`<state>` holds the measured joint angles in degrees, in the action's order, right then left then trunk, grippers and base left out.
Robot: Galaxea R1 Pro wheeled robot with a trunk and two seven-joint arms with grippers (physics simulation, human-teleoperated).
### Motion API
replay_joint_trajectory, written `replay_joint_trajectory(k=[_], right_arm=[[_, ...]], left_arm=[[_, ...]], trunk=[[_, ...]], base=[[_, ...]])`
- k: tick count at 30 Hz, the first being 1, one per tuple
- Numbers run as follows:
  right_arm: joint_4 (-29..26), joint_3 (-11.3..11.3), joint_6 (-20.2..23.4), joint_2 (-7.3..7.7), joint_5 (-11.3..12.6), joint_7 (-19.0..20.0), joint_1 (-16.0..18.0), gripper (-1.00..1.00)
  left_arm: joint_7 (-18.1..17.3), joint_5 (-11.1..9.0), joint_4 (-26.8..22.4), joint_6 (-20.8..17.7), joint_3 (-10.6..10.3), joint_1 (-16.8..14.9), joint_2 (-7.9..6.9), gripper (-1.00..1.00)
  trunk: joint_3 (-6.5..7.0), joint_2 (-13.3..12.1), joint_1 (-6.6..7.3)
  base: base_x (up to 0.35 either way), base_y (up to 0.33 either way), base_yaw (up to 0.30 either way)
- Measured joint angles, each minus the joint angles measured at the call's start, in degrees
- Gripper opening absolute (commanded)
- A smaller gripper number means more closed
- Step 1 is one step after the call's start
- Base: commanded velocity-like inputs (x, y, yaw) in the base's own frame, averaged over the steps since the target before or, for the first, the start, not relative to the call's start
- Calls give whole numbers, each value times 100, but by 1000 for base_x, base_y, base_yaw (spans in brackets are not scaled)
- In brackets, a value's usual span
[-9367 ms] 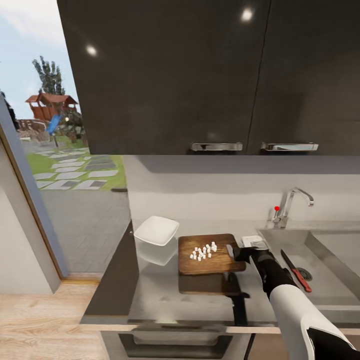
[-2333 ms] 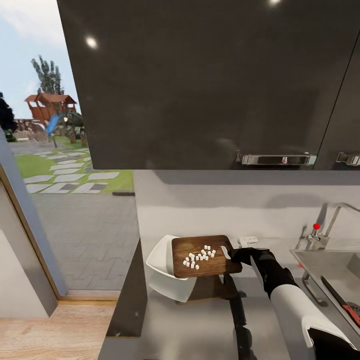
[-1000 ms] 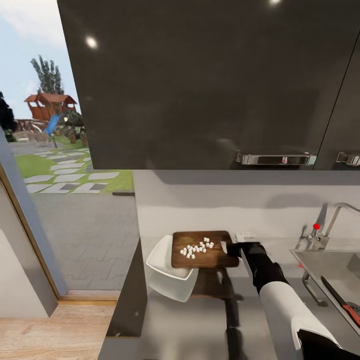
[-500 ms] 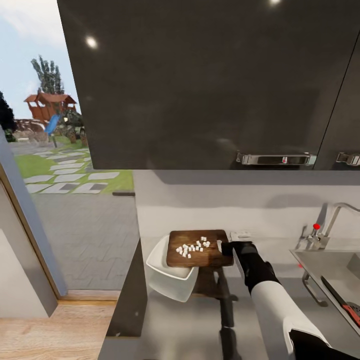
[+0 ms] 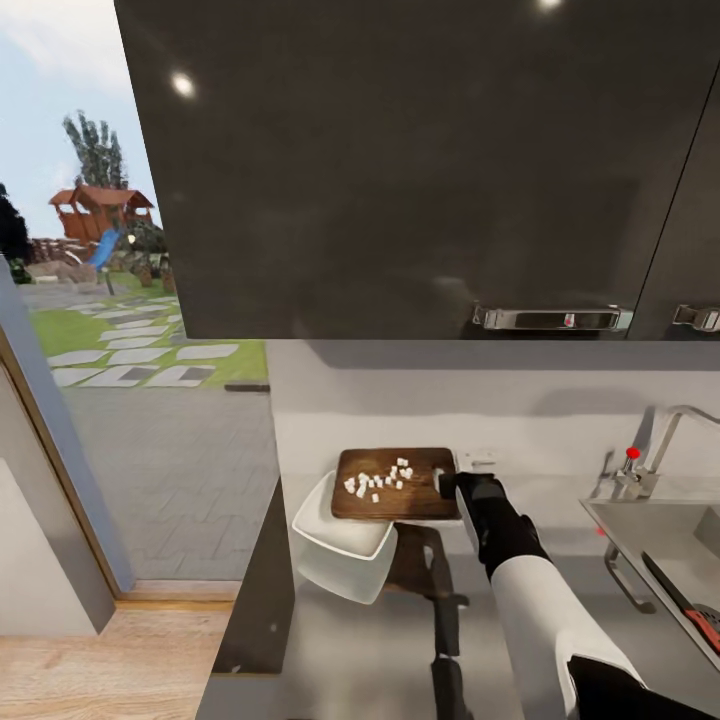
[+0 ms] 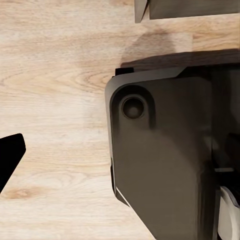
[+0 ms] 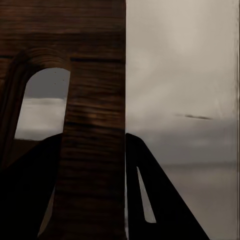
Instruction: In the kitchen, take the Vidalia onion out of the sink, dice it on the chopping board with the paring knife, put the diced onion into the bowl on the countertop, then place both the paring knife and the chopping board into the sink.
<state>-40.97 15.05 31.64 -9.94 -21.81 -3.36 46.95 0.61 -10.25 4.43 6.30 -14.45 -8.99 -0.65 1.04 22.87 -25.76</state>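
Observation:
The brown chopping board [image 5: 390, 492] hangs level above the countertop [image 5: 400, 640], its left end over the far side of the white bowl [image 5: 340, 548]. Small white cubes of diced Vidalia onion [image 5: 378, 481] lie on the board's left half. My right gripper [image 5: 450, 487] is shut on the board's right end, by the slot handle. In the right wrist view the slot hole [image 7: 42, 105] and the wood grain [image 7: 95, 75] show close up, with the dark fingers [image 7: 160, 200] on either side. The paring knife [image 5: 682, 597] lies in the sink [image 5: 635, 528] at the right edge.
Dark wall cabinets [image 5: 400, 170] hang low over the counter. The chrome faucet [image 5: 655, 440] with a red dot stands behind the sink. Left of the counter is an open doorway to a garden. The left wrist view shows wooden floor [image 6: 55, 75] and the robot's dark base [image 6: 165, 160].
Over the last second the held board rose a little and moved left and back, less far over the bowl. Earlier it was already held above the counter; the camera has also shifted left.

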Motion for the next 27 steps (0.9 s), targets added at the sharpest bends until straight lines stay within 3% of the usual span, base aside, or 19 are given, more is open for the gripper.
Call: replay_joint_trajectory(k=[4,11,27], right_arm=[[2,-33,0,0,11,-100,19,-100],[0,-408,1,0,-3,-243,23,-100],[6,-444,-26,0,19,-299,23,-100]], left_arm=[[0,1,0,0,0,-1,0,100],[-1,1,0,0,0,-1,0,100],[-1,2,0,-1,0,0,0,100]], trunk=[[0,0,0],[0,0,0],[0,0,0]], base=[[0,0,0],[0,0,0],[0,0,0]])
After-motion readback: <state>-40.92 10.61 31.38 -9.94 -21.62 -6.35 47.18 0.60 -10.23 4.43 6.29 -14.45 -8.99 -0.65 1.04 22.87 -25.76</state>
